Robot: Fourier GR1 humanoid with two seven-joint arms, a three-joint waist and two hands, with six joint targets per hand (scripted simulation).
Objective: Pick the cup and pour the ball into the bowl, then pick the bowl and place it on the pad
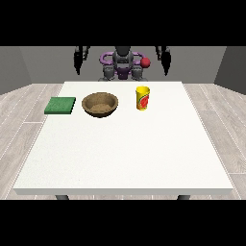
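Yellow cylindrical cup with red marking (pixel 142 98) stands upright on the large white counter (pixel 125 153), upper centre-right of frame; round brown wooden bowl (pixel 100 104) sits just left of it, apart, and the flat green square pad (pixel 60 105) lies further left at the counter's edge. Red ball visible behind the counter, right of centre. Robot hand at the view's left (pixel 77 61) and robot hand at the view's right (pixel 166 60) both hang at the top of frame behind the counter, touching nothing, finger posture cannot be told.

Wood-grained bowl (pixel 100 104), glossy yellow cup (pixel 142 98), matt white table (pixel 125 153).
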